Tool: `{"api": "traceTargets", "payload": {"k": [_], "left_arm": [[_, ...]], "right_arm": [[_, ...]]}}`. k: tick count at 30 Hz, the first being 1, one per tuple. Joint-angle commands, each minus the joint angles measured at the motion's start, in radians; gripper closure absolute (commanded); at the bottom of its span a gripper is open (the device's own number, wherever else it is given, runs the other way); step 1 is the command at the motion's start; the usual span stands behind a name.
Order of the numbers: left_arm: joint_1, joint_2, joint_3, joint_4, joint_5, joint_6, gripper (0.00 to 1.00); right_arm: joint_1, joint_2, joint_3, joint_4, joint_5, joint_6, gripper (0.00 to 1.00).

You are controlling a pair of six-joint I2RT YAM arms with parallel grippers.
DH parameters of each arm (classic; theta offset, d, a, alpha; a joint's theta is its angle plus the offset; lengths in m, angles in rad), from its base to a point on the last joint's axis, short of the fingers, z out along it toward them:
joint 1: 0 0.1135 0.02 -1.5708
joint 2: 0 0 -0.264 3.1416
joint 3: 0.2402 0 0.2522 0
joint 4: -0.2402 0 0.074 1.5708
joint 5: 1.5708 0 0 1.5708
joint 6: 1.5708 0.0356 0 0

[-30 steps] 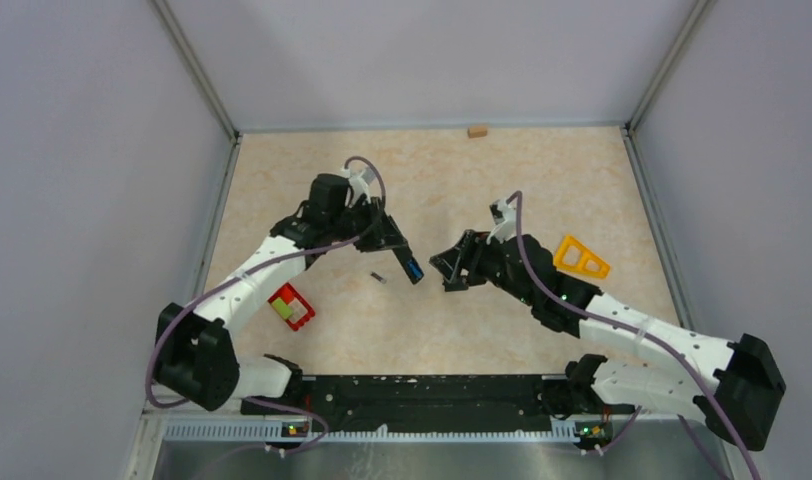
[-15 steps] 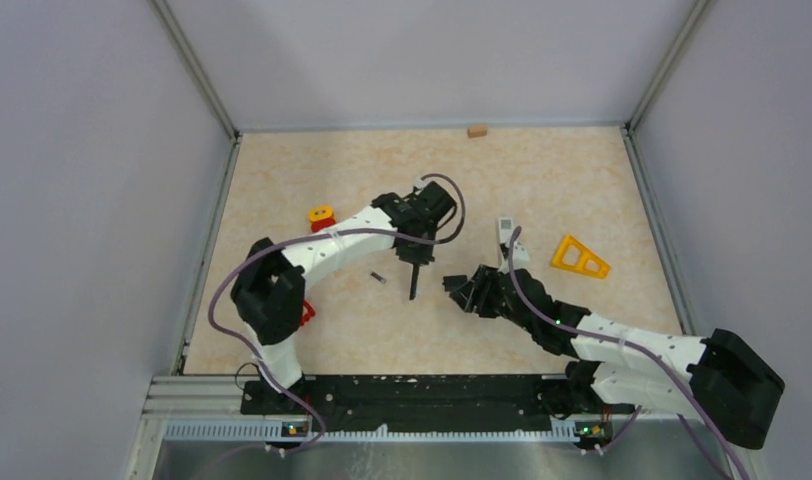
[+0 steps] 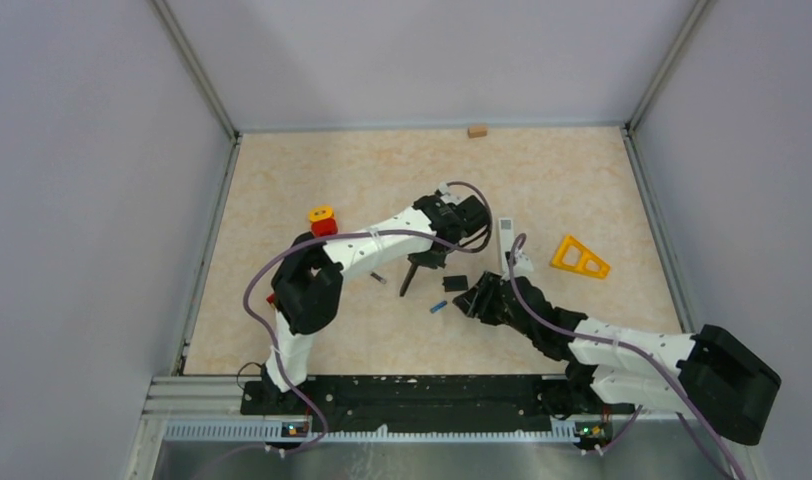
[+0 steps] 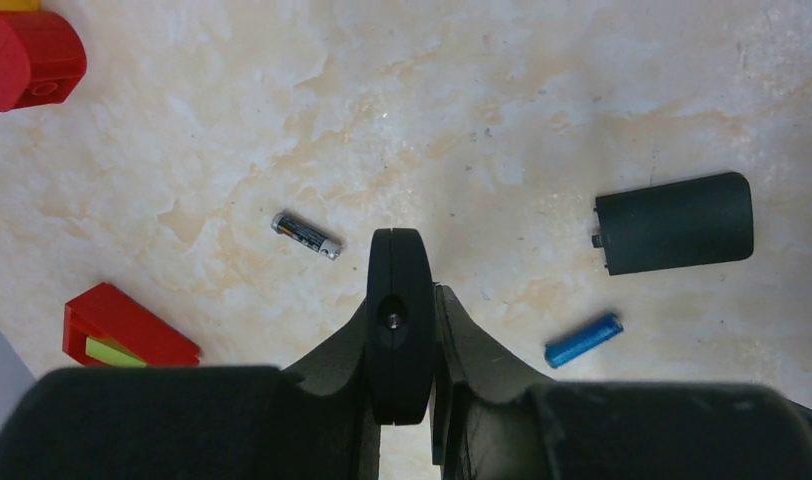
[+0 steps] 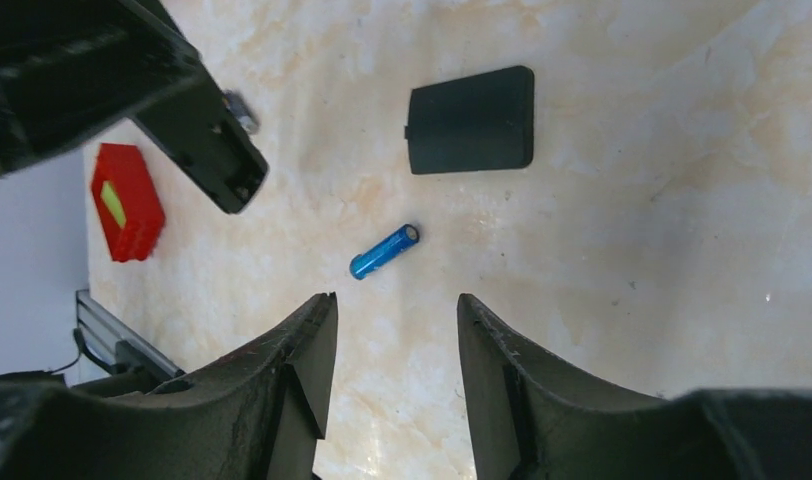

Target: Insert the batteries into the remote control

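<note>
With the left gripper (image 4: 410, 265) still closed on a long dark object, the blue battery (image 5: 384, 251) lies just beyond the right gripper's (image 5: 395, 303) parted, empty jaws

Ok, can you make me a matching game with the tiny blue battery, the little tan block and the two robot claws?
Things:
1 tiny blue cylinder battery
2 small tan rectangular block
3 left gripper
4 right gripper

Places and states:
A shut, holding a long dark object
B at the far edge of the table
C open, empty
D lying just ahead of the open gripper

Pairs: 1-D, 2-B, 3-A, 4-C
</note>
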Motion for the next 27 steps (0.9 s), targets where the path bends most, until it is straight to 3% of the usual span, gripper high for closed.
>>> {"api": "traceTargets", "payload": {"k": [1, 4, 13, 23, 27], "left_arm": [[0.031, -0.094, 0.004, 0.002, -0.064, -0.005, 1.00], [0.076, -0.180, -0.059, 0.067, -0.054, 0.012, 1.00], [0.196, -0.441, -0.241, 0.249, -0.021, 0.063, 1.00], [0.289, -0.576, -0.360, 0.374, 0.049, 0.113, 1.00], [0.304, -0.609, -0.388, 0.416, 0.071, 0.123, 1.00]], "right_arm": [[-0.005, 0.085, 0.093, -0.049, -0.016, 0.066, 0.54], [0.003, 0.169, 0.187, -0.175, -0.063, 0.134, 0.57], [0.061, 0.312, 0.299, -0.330, -0.138, 0.302, 0.50], [0.071, 0.392, 0.348, -0.417, -0.140, 0.352, 0.50], [0.071, 0.422, 0.359, -0.452, -0.143, 0.399, 0.56]]}}
